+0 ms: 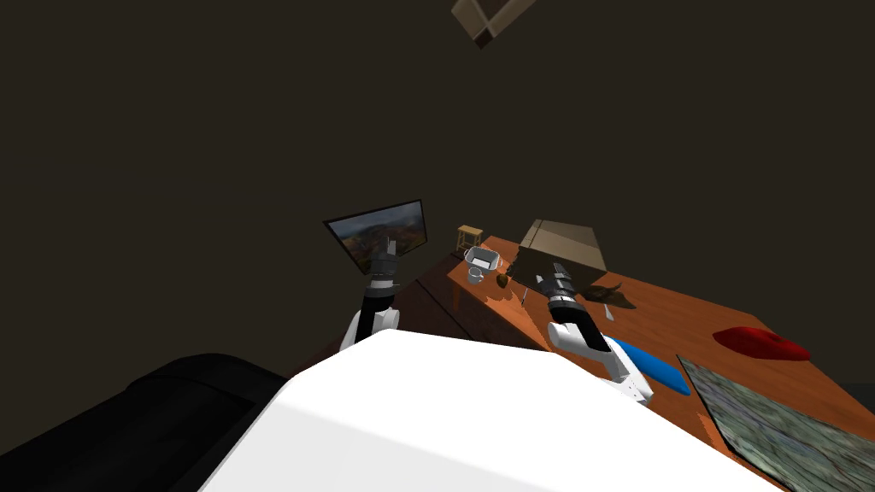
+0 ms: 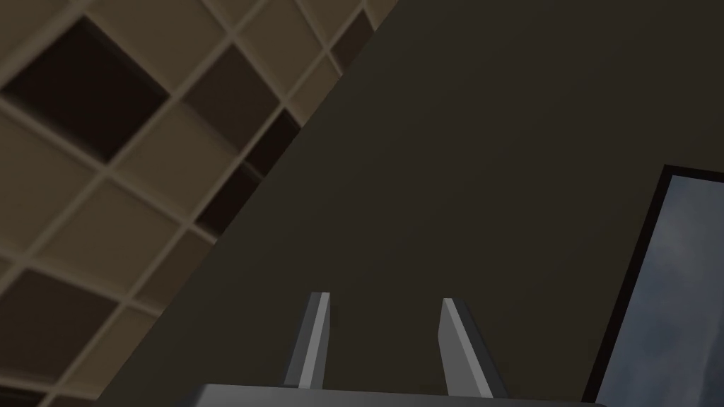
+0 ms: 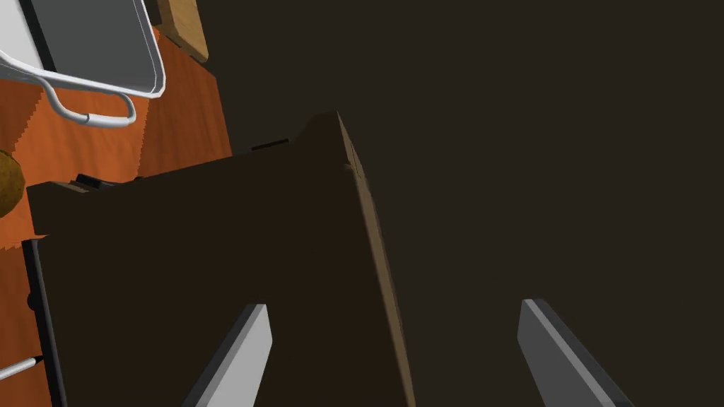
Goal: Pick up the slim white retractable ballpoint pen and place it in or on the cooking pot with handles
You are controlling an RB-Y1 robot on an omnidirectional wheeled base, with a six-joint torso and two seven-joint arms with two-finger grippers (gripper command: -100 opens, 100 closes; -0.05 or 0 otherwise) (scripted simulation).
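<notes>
The pen (image 1: 524, 295) is a thin pale sliver lying on the orange wooden table (image 1: 666, 316), just left of my right forearm. Its tip seems to show beside the box in the right wrist view as a pale rod (image 3: 20, 366). The grey pot (image 1: 481, 256) with looped handles stands near the table's far end; its rim and one handle (image 3: 95, 113) appear beyond the box. My right gripper (image 1: 544, 277) (image 3: 396, 353) hovers open and empty against the brown box (image 3: 212, 268). My left gripper (image 1: 389, 248) (image 2: 385, 332) is raised off the table's left side, fingers apart, holding nothing.
A brown box (image 1: 564, 248) stands right behind my right gripper. A small white cup (image 1: 474, 274) and a brown round thing (image 1: 502, 279) sit between pot and pen. Nearer me lie a blue object (image 1: 654, 367), a red object (image 1: 760, 343) and a patterned mat (image 1: 786, 427).
</notes>
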